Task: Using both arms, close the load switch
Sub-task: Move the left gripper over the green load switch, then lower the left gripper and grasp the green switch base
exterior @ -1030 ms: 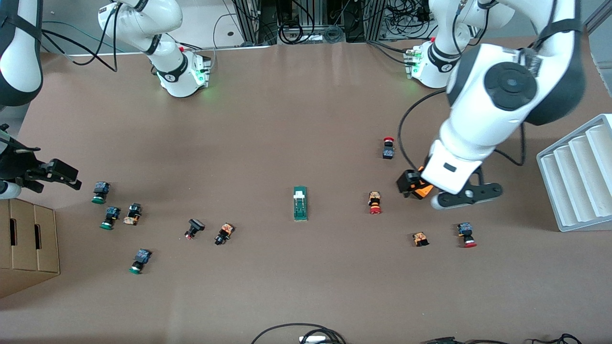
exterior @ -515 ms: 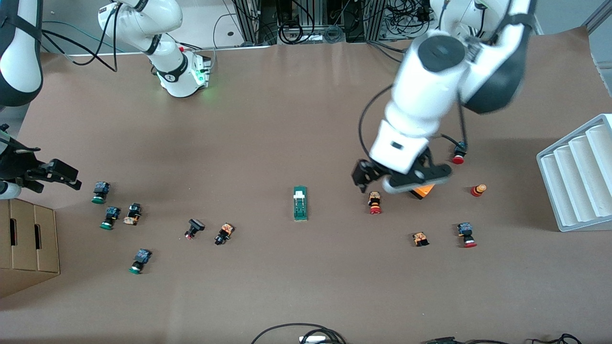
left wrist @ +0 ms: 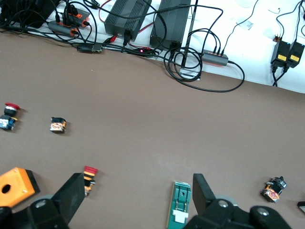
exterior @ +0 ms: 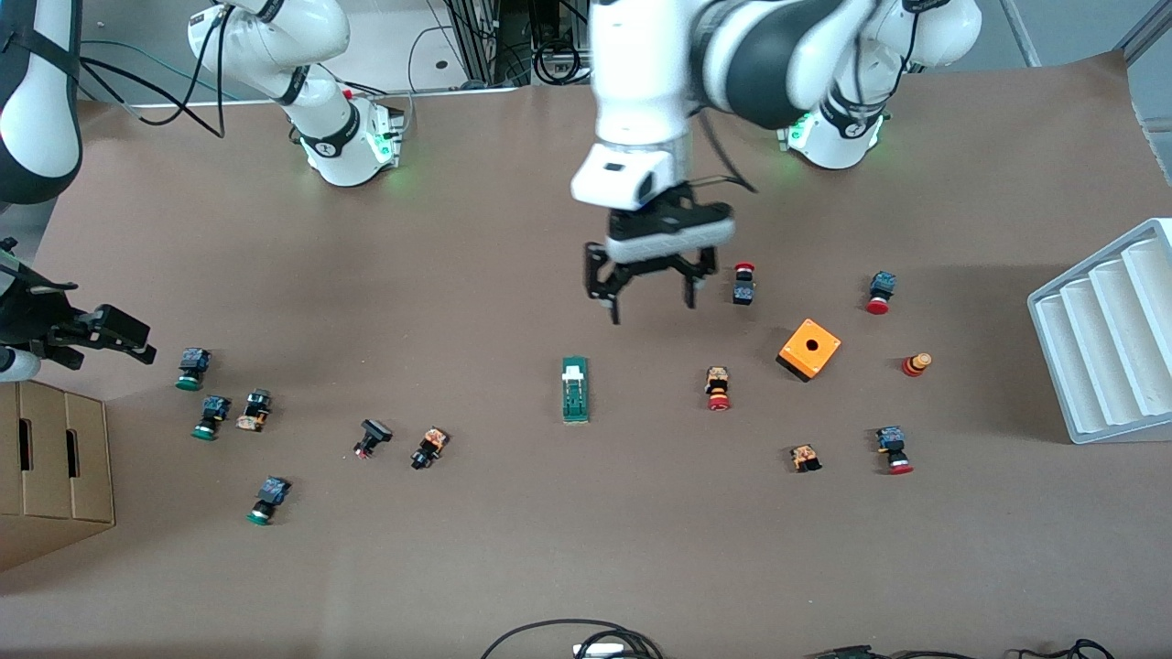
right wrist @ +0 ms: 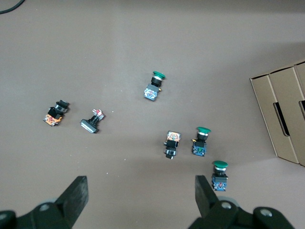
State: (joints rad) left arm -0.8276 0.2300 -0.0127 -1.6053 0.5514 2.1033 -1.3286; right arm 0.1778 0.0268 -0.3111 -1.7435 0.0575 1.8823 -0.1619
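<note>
The load switch (exterior: 575, 389) is a narrow green block with a small white handle piece, lying flat at the middle of the table. It also shows in the left wrist view (left wrist: 180, 205), close by one finger (left wrist: 202, 191). My left gripper (exterior: 650, 300) hangs open and empty over bare table beside the switch; in its own view the gripper (left wrist: 138, 195) has its jaws wide apart. My right gripper (exterior: 124, 337) waits open and empty over the right arm's end of the table, and in its own view the gripper (right wrist: 140, 191) is above bare table.
An orange cube box (exterior: 809, 350) and several red-capped buttons (exterior: 718, 388) lie toward the left arm's end. Several green-capped buttons (exterior: 191, 368) lie toward the right arm's end, by a cardboard box (exterior: 55, 458). A white ribbed rack (exterior: 1108, 329) stands at the table edge.
My left arm has swung from over the orange box toward the middle of the table, uncovering the box and nearby buttons. The right arm has not moved.
</note>
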